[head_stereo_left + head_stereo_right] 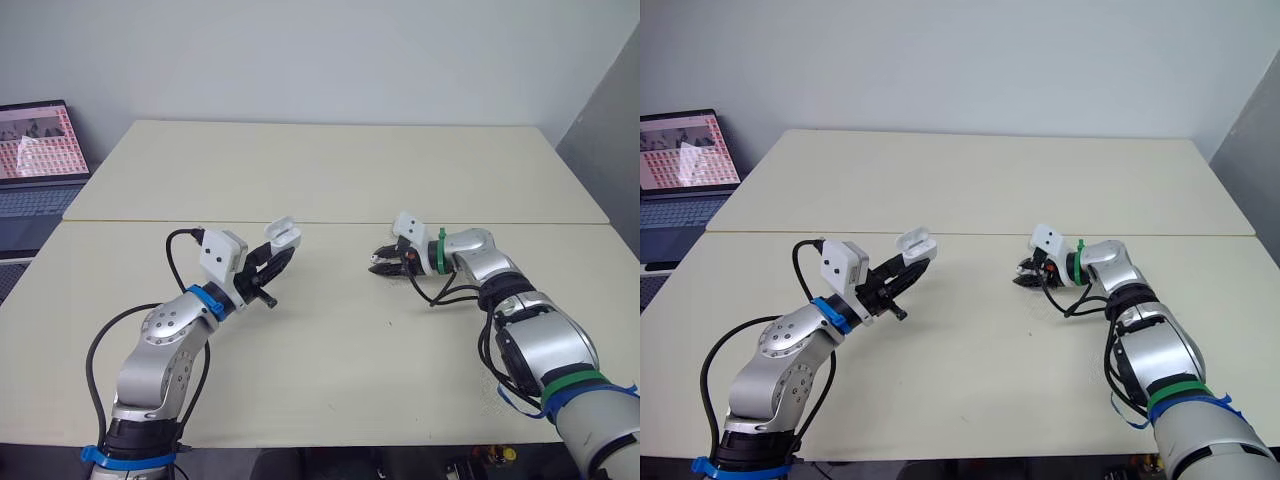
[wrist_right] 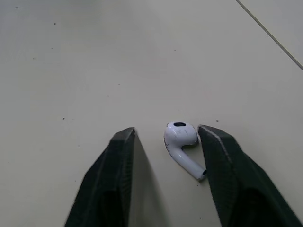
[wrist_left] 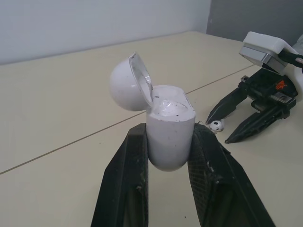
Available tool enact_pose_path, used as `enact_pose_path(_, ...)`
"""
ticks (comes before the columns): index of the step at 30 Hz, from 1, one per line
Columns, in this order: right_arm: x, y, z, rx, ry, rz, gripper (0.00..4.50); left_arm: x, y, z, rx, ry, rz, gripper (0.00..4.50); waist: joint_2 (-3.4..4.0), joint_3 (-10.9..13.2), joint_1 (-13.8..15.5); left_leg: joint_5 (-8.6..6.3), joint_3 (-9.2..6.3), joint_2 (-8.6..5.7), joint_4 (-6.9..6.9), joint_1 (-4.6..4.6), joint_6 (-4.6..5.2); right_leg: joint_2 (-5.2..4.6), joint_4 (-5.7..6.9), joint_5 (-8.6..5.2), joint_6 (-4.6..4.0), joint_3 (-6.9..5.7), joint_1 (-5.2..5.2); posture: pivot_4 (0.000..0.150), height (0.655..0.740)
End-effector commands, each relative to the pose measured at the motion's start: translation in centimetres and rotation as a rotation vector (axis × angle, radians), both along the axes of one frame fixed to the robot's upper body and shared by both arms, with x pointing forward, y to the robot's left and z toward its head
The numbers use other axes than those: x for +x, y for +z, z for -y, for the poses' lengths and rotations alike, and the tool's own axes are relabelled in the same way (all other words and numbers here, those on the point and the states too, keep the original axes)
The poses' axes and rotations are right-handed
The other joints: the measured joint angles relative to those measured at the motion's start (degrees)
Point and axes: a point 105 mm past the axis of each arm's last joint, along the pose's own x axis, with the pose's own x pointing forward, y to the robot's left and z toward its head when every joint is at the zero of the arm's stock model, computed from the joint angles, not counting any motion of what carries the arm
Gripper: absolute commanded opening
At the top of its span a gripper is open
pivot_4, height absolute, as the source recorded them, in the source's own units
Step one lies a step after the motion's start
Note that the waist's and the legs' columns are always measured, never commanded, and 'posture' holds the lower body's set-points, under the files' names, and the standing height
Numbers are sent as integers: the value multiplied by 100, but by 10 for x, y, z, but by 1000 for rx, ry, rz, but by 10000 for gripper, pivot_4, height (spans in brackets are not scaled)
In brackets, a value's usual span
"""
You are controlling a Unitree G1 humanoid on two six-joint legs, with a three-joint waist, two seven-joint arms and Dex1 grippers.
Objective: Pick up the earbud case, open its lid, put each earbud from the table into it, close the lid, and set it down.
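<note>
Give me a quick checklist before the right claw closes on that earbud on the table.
1. The left claw shut on the earbud case: ok.
2. Its lid open: ok.
3. The right claw open, low over the table: ok.
4. The earbud between its fingers: ok, though close to one finger.
5. A free slot in the case: cannot tell.

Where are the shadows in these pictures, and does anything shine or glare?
Left eye view: soft, even light on the table, no hard shadows; the laptop screen glows. Right wrist view: the earbud throws only a thin shadow. Left wrist view: the open lid of the earbud case catches a bright highlight along its rim.
</note>
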Motion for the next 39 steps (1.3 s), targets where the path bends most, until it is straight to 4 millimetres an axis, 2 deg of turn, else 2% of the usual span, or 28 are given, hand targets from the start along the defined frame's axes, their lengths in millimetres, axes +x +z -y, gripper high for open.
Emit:
enact_pose_path(1,7,11,2,18,-38,26,10887,-3,17,0,3,4,68,7519,0,0,-3,0,0,0,1,1,0,0,1,0,0,1,0,1500,7400)
enact_pose_path(3,8,13,2,23,-43,32,4152,-2,17,0,1,4,69,7519,0,0,-4,0,0,0,3,2,0,0,2,0,0,1,3,1500,7400)
enact_pose_path(10,6,21,17,74,-54,25,3830,-1,17,4,-6,2,71,7519,1,0,-2,0,-1,-1,1,2,0,0,1,0,-1,-1,5,1500,7400)
enact_pose_path(13,-3,36,44,29,-27,63,3830,-2,15,2,-7,9,67,7519,2,2,10,0,-3,-2,-1,-1,0,-1,-4,0,-1,-2,5,1500,7400)
enact_pose_path(16,-30,46,72,-10,3,16,3830,-3,12,0,-4,17,61,7519,4,2,95,0,-6,-4,-4,-5,-1,-4,-8,-2,2,-5,4,1500,7400)
enact_pose_path(19,-72,40,126,-188,-21,-39,3830,-4,10,-6,-2,35,54,7519,5,3,146,-1,-10,-6,-7,-8,-1,-6,-13,-7,8,-10,2,1500,7400)
enact_pose_path(20,-81,39,135,-228,-27,-52,3830,-5,9,-7,-2,37,53,7519,5,3,156,-2,-12,-5,-8,-7,-1,-7,-17,-19,22,-13,5,1500,7400)
enact_pose_path(23,-106,32,185,-389,-138,-105,3830,-6,6,-12,5,45,39,7519,7,5,136,-3,1,-5,-6,0,-2,-8,-19,-26,27,-4,8,1500,7400)
enact_pose_path(25,-116,29,209,-483,-185,-115,3830,-3,5,-17,10,59,37,7519,7,5,102,-3,9,-4,-2,8,-2,-8,-16,-28,21,2,11,1500,7400)
enact_pose_path(29,-123,23,226,-571,-215,-115,3830,0,7,-18,12,61,39,7519,6,6,-1,-1,21,-1,8,35,-1,-7,-7,-34,-6,11,26,1500,7400)
enact_pose_path(33,-123,11,230,-586,-229,-131,3830,1,6,-11,13,45,37,7519,5,6,-32,-1,20,-2,9,52,-2,-6,-7,-34,-6,13,44,1500,7400)
enact_pose_path(39,-125,-3,240,-594,-271,-180,25018,-2,8,-10,15,38,34,7519,2,7,-31,-1,13,-3,4,40,-2,-6,-18,-21,22,10,44,1500,7400)
